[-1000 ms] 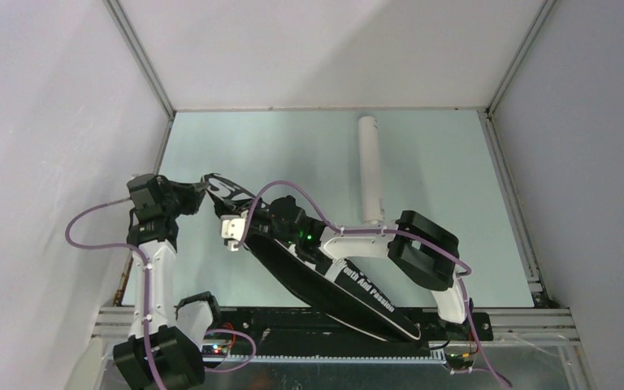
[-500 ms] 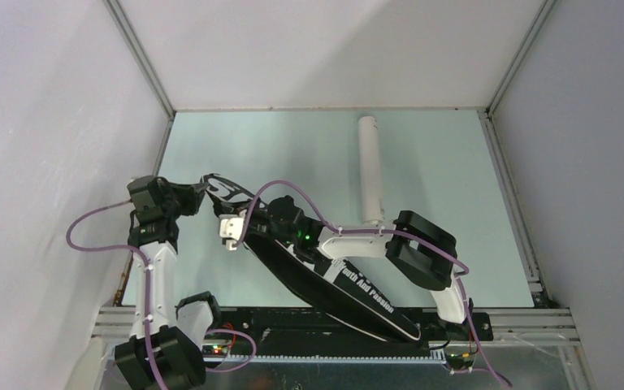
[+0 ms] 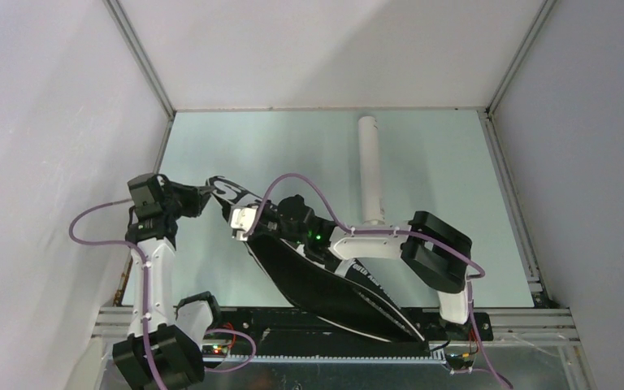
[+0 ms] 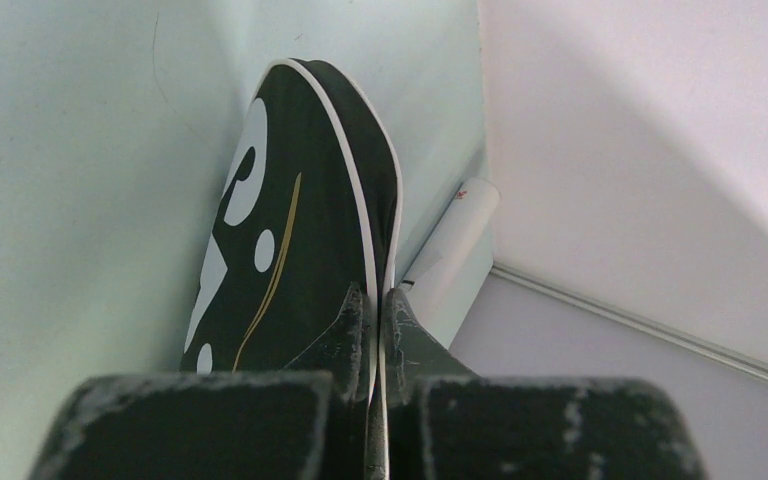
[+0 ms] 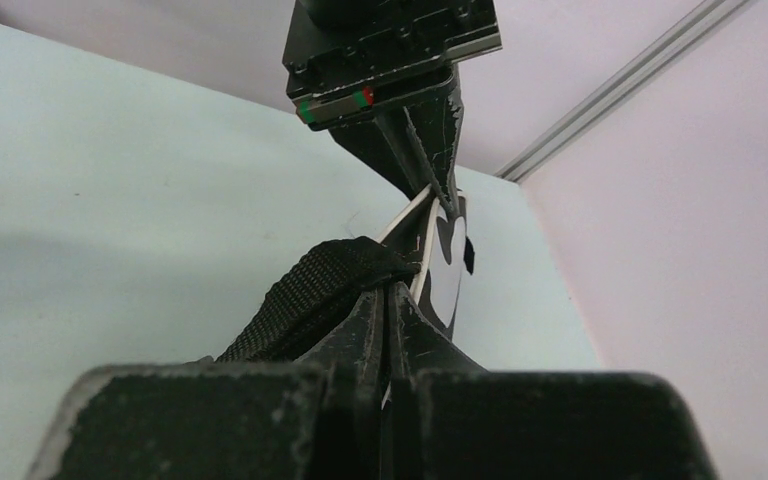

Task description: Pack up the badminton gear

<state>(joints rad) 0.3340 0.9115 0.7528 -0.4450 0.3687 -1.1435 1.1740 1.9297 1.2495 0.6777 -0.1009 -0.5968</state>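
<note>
The black racket-shaped bag (image 3: 317,280) with white piping lies aslant from the left middle of the table to the near edge. Its patterned head (image 4: 300,200) shows in the middle of the left wrist view. My left gripper (image 3: 208,192) is shut on the piped rim at the head end, the white edge pinched between its fingertips (image 4: 375,310). My right gripper (image 3: 240,221) is shut on the bag's edge (image 5: 388,292) a little further down, beside a black webbing strap (image 5: 310,290). The long white tube (image 3: 370,171) lies on the table behind the right arm.
The pale green table (image 3: 292,146) is boxed in by white walls on three sides, with metal rails at the corners. The left gripper's body (image 5: 400,60) hangs close in front of the right wrist camera. The tube's end (image 4: 455,235) shows near the wall.
My right gripper has closed on the bag's edge and moved only slightly. The left gripper has kept its hold and barely moved.
</note>
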